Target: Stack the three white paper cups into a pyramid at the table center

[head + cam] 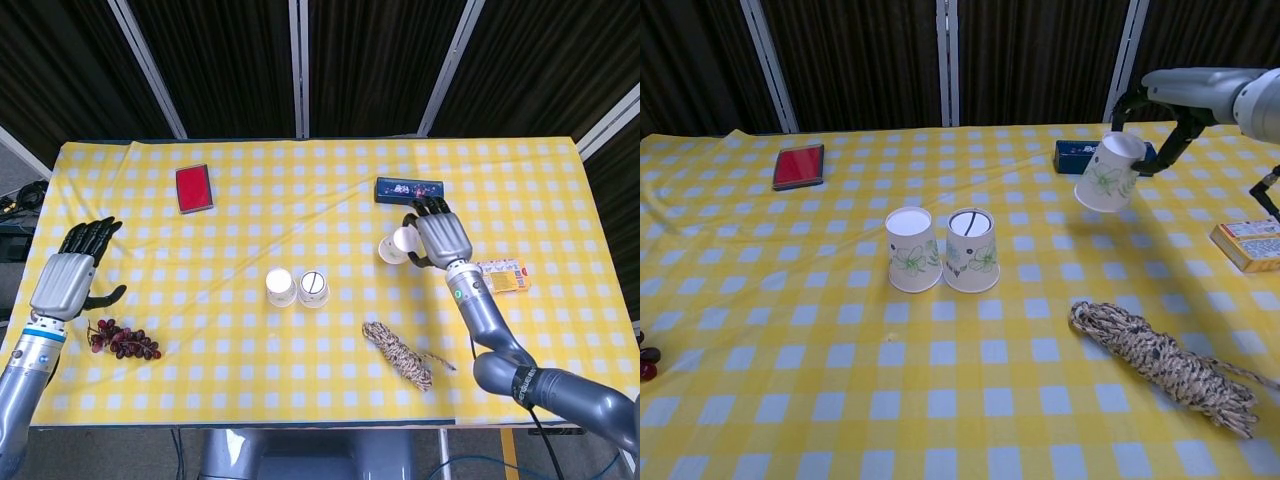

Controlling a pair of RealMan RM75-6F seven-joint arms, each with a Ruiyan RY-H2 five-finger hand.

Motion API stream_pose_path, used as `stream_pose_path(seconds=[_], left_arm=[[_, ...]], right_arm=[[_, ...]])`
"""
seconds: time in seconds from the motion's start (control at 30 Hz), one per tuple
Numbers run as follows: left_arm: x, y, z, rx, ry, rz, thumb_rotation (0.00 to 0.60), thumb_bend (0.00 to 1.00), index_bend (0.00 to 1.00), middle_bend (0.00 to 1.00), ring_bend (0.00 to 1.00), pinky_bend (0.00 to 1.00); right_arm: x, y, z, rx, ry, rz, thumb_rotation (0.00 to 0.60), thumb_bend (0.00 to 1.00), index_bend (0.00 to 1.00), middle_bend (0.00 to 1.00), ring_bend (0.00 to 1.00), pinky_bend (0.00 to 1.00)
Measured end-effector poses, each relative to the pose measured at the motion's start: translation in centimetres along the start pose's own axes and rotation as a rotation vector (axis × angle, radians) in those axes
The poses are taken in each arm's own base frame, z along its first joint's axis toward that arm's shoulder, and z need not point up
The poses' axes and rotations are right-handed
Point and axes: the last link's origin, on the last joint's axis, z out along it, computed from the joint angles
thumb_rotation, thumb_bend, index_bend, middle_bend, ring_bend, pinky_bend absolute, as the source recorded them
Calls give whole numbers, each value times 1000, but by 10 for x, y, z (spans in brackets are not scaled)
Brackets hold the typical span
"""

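Observation:
Two white paper cups with green flower prints stand upside down and side by side at the table's middle, the left cup (281, 287) (913, 250) touching the right cup (314, 288) (972, 250). My right hand (436, 236) (1170, 105) grips the third cup (398, 245) (1110, 173) and holds it tilted in the air, above the cloth to the right of the pair. Far off at the table's left edge, my left hand (74, 273) hovers open with its fingers spread.
A coiled rope (400, 355) (1162, 366) lies front right. A dark blue box (408, 190) (1080, 156) sits behind the lifted cup, a small orange carton (505, 277) (1250, 243) to the right. A red card (193, 188) (799, 166) lies back left, grapes (124, 340) near my left hand.

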Motion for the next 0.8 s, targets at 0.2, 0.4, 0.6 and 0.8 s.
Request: stream_pose_path(seconds=[0.2, 0.4, 0.6, 0.8], left_arm=[[1, -4, 1, 9, -5, -13, 600, 274, 0, 0, 0, 0], [2, -9, 3, 21, -11, -25, 600, 274, 0, 0, 0, 0], [1, -13, 6, 32, -22, -34, 600, 274, 0, 0, 0, 0], [3, -21, 9, 54, -27, -63, 600, 274, 0, 0, 0, 0]], right_arm=[[25, -55, -15, 124, 41, 3, 600, 260, 466, 131, 0, 0], [42, -118, -24, 237, 77, -30, 600, 262, 468, 134, 0, 0], [38, -159, -27, 287, 69, -6, 600, 262, 471, 138, 0, 0], [22, -178, -23, 290, 42, 4, 600, 262, 471, 138, 0, 0]])
